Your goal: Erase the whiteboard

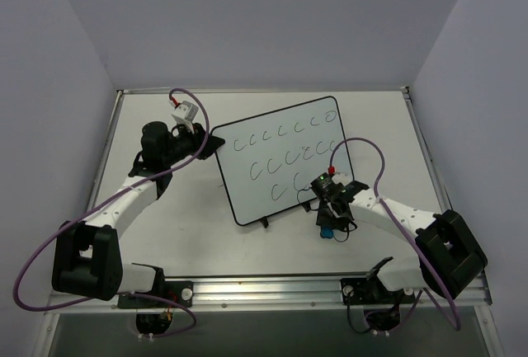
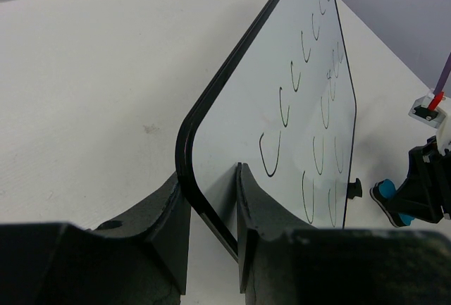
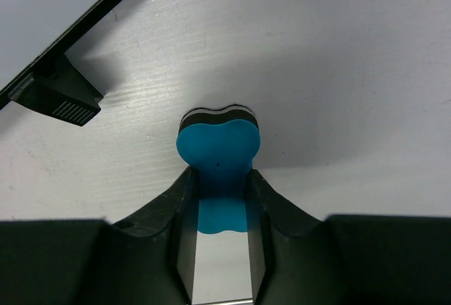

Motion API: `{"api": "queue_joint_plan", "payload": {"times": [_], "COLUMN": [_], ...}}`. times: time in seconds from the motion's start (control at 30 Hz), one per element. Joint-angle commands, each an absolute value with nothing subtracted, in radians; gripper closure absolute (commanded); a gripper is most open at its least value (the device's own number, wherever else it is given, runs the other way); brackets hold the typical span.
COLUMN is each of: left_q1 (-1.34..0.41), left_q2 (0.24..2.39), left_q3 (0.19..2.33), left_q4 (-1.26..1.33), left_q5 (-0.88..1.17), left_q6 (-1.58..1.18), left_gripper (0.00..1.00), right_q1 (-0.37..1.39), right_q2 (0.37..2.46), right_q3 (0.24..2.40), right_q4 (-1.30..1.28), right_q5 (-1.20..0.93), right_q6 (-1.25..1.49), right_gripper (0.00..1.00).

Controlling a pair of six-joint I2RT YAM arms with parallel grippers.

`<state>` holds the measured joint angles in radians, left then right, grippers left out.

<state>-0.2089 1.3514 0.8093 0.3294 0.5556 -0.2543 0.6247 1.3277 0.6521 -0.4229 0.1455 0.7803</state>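
Well, the whiteboard lies in the middle of the tabletop, turned a little askew, and three rows of black c marks cover much of its face. The left pincer has the board's rounded corner between its fingers and seems clenched on the black frame, so the board is steadied from that side. The right pincer is low at the tabletop, just beside the board's near long edge and close to one small foot. Its fingers press on both sides of the narrow waist of the blue eraser, so I judge it is grasping the eraser. The eraser rests on the tabletop, with a dark layer showing under the blue.

The step in hand, I think, is to take up the eraser. To do it well, the grip should be firm and square on the waist, and the lift straight up, so that the eraser does not tip. It must rise enough to pass over the frame and the foot. Then the dark side should land flat on the nearest marks and wipe row by row with even pressure. The left pincer should not let go, or the board may slide.
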Motion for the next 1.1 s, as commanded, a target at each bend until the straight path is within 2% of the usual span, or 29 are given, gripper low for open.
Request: {"api": "queue_joint_plan", "payload": {"times": [0.0,0.03,0.23,0.3,0.63,0.83,1.07], "left_q1": [-0.218,-0.218,-0.218,-0.218,-0.213,-0.212,-0.225], "left_q2": [1.356,1.358,1.358,1.355,1.328,1.330,1.292], "left_q3": [0.810,0.810,0.810,0.811,0.810,0.776,0.623], "left_q4": [0.282,0.284,0.281,0.278,0.261,0.276,0.495], "left_q5": [0.456,0.456,0.456,0.454,0.425,0.413,0.327], "left_q6": [-0.023,-0.023,-0.020,-0.017,-0.003,0.028,0.073], "left_gripper": [0.98,0.98,0.98,0.98,0.98,0.98,0.98], "right_q1": [0.635,0.637,0.664,0.679,0.712,0.704,0.716], "right_q2": [1.319,1.315,1.281,1.250,1.124,1.198,1.336], "right_q3": [0.646,0.647,0.678,0.695,0.819,0.896,0.942], "right_q4": [-0.451,-0.453,-0.474,-0.479,-0.454,-0.330,-0.129], "right_q5": [0.178,0.178,0.210,0.225,0.295,0.322,0.233], "right_q6": [0.788,0.792,0.807,0.816,0.701,0.557,0.457], "right_gripper": [0.83,0.87,0.90,0.94,0.94,0.96,0.97]}}
